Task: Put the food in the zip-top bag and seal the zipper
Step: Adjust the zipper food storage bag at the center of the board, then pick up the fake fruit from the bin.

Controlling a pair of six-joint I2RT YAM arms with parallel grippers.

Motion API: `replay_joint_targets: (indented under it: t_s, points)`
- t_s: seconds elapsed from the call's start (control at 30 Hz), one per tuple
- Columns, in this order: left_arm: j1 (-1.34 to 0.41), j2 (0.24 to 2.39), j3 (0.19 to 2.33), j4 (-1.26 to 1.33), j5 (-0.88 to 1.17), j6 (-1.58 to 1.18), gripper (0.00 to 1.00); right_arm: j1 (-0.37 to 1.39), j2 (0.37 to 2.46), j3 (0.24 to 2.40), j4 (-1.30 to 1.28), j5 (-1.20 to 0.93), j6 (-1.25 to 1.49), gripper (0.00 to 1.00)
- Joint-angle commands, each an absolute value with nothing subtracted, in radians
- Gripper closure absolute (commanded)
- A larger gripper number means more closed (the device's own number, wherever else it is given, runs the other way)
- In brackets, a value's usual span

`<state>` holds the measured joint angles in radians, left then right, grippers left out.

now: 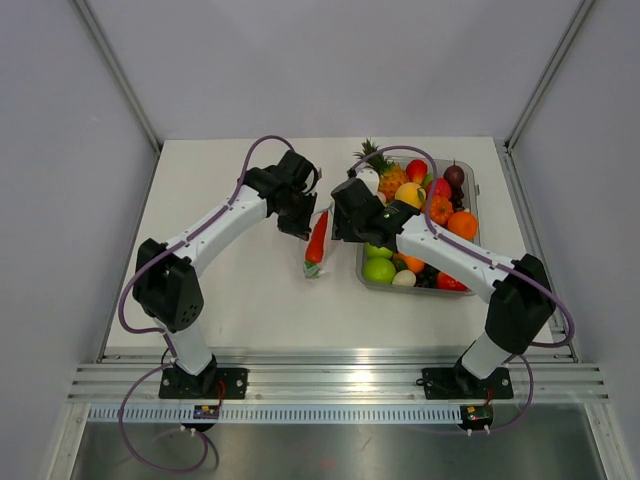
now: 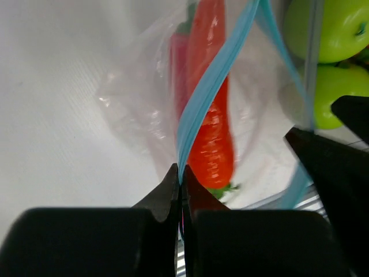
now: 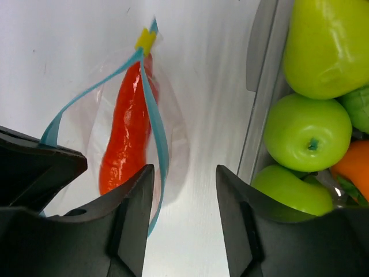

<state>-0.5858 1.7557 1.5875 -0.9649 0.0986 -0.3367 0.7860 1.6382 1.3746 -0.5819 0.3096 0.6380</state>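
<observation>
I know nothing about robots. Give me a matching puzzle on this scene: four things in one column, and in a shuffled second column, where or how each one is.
Column one:
1. left gripper
2. right gripper
3. orange-red toy vegetable
4. green toy apples

Column two:
A. lying in the rigid clear tray
B. open, gripping nothing
C. inside the clear thin plastic bag
D. shut on the light-blue zipper strip

Pairs: 1-D, 2-B, 3-C, 4-A.
</observation>
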Motion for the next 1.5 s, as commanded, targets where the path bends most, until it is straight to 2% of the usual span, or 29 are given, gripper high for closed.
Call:
replay_joint_targets:
  t_s: [0.0, 0.03, 0.13, 0.23, 0.37, 0.57, 0.73, 0.97, 1.33, 1.47]
  points:
    - [-0.584, 1.715, 1.614, -0.87, 0.15, -0.348, 1.0, 0.77, 1.548, 1.411, -0.609, 0.394, 0.598, 0.43]
    - [-0.584, 1.718, 1.606, -0.862, 0.156, -0.353, 1.0, 0.761, 1.533, 1.407, -0.615, 0.405, 0.595, 0.38]
    - [-0.584, 1.724, 1.594, -0.842, 0.176, -0.36, 1.0, 0.729, 1.448, 1.367, -0.624, 0.439, 0.591, 0.35]
    - [-0.584, 1.726, 1.585, -0.828, 0.187, -0.365, 1.0, 0.681, 1.35, 1.29, -0.632, 0.477, 0.589, 0.34]
    - [-0.584, 1.727, 1.586, -0.821, 0.204, -0.364, 1.0, 0.502, 1.256, 1.142, -0.629, 0.408, 0.533, 0.33]
    - [-0.584, 1.74, 1.597, -0.819, 0.218, -0.365, 1.0, 0.454, 1.377, 1.132, -0.724, 0.296, 0.368, 0.27]
    - [-0.584, 1.74, 1.6, -0.819, 0.229, -0.365, 1.0, 0.453, 1.427, 1.121, -0.698, 0.238, 0.305, 0.24]
    - [-0.584, 1.736, 1.605, -0.824, 0.224, -0.36, 1.0, 0.404, 1.519, 1.071, -0.672, 0.163, 0.227, 0.25]
    - [-0.584, 1.753, 1.629, -0.831, 0.236, -0.364, 1.0, 0.359, 1.549, 1.008, -0.606, 0.103, 0.221, 0.23]
    - [-0.586, 1.753, 1.629, -0.83, 0.242, -0.365, 1.0, 0.359, 1.519, 1.009, -0.601, 0.115, 0.23, 0.29]
